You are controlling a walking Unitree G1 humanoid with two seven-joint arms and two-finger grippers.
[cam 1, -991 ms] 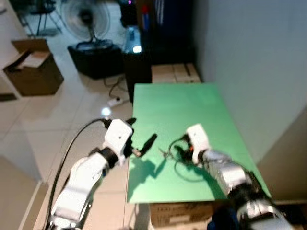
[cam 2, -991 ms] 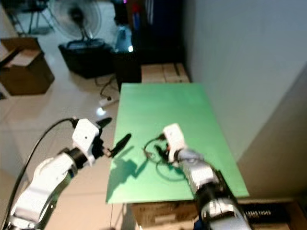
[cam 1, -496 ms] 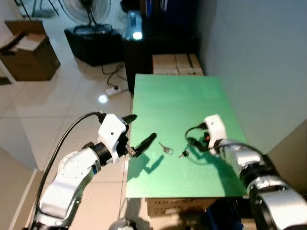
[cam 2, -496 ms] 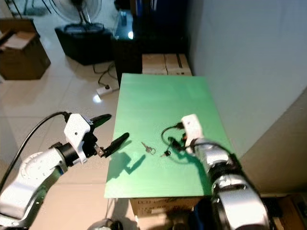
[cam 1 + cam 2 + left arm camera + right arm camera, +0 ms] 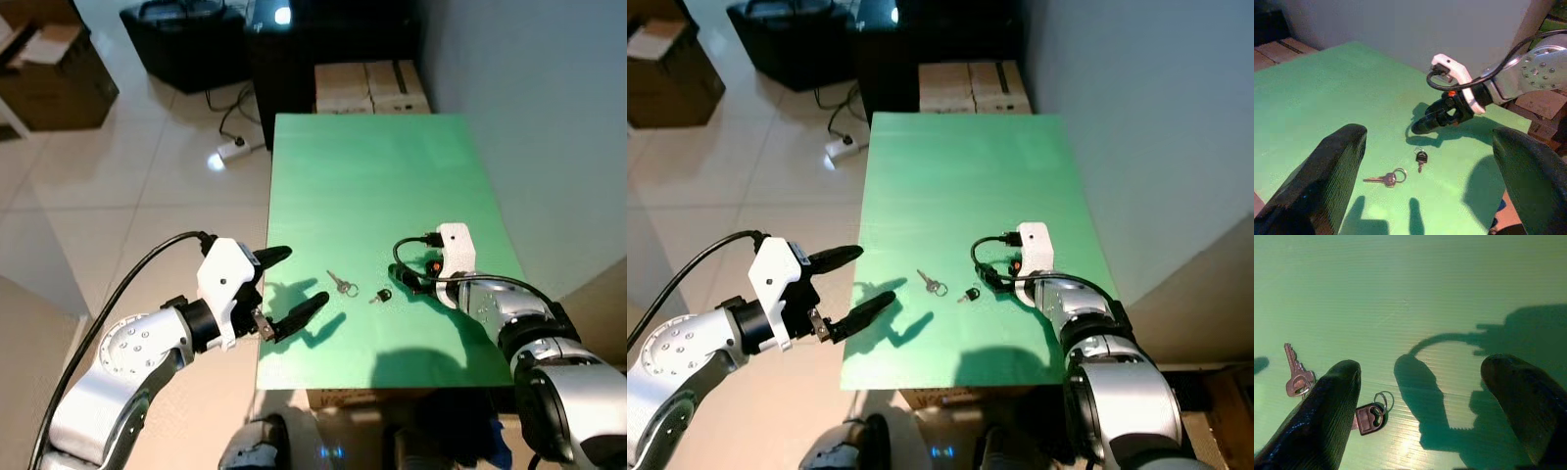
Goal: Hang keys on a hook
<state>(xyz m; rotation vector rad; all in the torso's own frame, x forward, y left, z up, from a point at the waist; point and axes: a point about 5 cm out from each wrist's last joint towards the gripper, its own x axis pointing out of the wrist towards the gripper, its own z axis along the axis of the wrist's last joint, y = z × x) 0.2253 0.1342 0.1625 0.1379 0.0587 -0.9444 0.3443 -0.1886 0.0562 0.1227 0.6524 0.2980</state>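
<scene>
- Floor [image 5: 118, 166] of pale glossy tiles spreads to the left of the scene, with a grey wall [image 5: 549, 98] along the right.
- Desk [image 5: 392, 176] with a bright green top stands against that wall; a dark cabinet [image 5: 294, 59] and two cardboard boxes [image 5: 370, 88] sit just beyond its far end.
- Cardboard box [image 5: 54, 73], open, rests on the floor at the far left beside a black case [image 5: 186, 39].
- Left tool [image 5: 286, 290] hangs at the desk's near left edge — fingers spread wide, nothing between them, both fingertips over the green top.
- Right tool [image 5: 409, 280] lies low over the desk's near right part, pointing left toward the keys; its wrist view shows the fingers parted and holding nothing.
- Silver key [image 5: 340, 285] on a ring lies flat on the desk between the two tools, well back from the front edge.
- Black-headed key [image 5: 381, 295] lies just right of the silver one — close to the right tool's tips, apart from the silver key.
</scene>
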